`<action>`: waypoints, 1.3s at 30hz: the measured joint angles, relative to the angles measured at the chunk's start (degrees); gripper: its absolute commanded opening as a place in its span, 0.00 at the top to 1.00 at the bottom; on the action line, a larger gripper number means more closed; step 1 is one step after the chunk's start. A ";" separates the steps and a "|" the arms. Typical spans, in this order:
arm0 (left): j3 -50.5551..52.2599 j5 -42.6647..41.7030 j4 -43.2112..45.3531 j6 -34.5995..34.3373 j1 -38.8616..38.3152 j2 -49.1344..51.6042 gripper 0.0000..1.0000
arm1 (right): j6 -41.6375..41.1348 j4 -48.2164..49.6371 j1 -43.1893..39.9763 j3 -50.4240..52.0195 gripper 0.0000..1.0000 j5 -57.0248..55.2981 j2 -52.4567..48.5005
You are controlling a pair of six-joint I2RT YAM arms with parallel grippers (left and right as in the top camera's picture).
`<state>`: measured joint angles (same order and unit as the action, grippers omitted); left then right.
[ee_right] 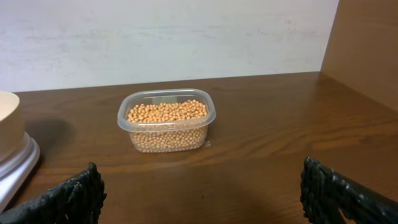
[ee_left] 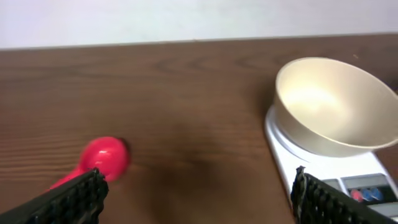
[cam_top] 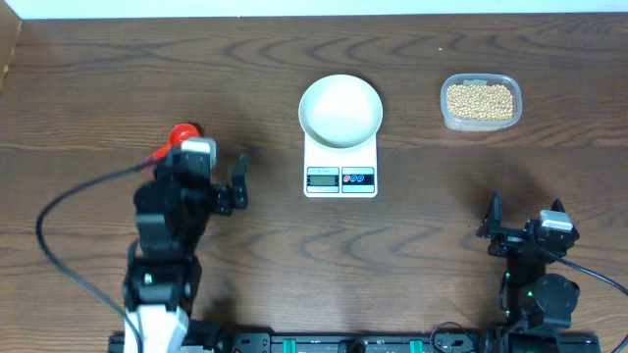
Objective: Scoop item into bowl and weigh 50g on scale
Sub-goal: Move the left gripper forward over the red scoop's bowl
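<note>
On the tabletop (cam_top: 98,78): bowl (cam_top: 340,110) atop scale (cam_top: 340,177) (centre); beans (cam_top: 480,101) in clear tub (cam_top: 444,106), well right of it; red scoop (cam_top: 183,132) at left; left tool (ee_left: 199,196) and right tool (ee_right: 202,183) both spread, gripping nothing.

Pretty much all black here: the left arm (cam_top: 165,221) has a white lower link and a black cable (cam_top: 44,230) looping off it, the right arm (cam_top: 538,289) shows small green lights. The left gripper (ee_left: 198,182) has ribbed black pads (ee_left: 78,198).

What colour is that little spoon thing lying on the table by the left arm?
The spoon is bright red. It shows best in the left wrist view.
</note>
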<state>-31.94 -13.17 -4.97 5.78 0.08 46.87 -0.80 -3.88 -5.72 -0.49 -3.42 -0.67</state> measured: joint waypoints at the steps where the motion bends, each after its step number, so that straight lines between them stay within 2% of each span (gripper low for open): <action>1: -1.66 -1.75 -0.76 0.00 0.63 2.21 0.04 | 0.02 -0.02 0.00 0.00 0.01 -0.02 0.00; 9: -17.77 -19.06 -11.02 -0.02 9.68 20.48 0.04 | 0.02 0.00 0.00 0.00 0.01 0.00 0.00; 13: -24.11 -26.84 -13.03 -0.02 13.38 27.61 0.04 | 0.00 -0.02 0.00 0.00 0.01 -0.02 0.00; 21: -36.83 -33.66 -19.04 -0.02 16.61 39.15 0.04 | 0.02 -0.02 0.00 0.00 0.01 -0.02 -0.02; 27: -48.98 -34.49 -29.44 2.86 17.75 47.95 0.04 | 0.02 -0.02 0.00 0.00 0.01 -0.02 0.00; 31: -54.18 -31.50 -35.74 6.82 17.81 52.22 0.04 | 0.00 0.00 0.00 0.00 0.01 -0.02 0.00; 39: -54.77 -11.37 -36.87 13.84 17.86 56.15 0.03 | 0.00 -0.02 0.00 0.00 0.01 -0.02 0.00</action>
<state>-86.72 -24.53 -41.85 19.62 17.93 103.02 -0.80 -3.90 -5.72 -0.49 -3.44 -0.67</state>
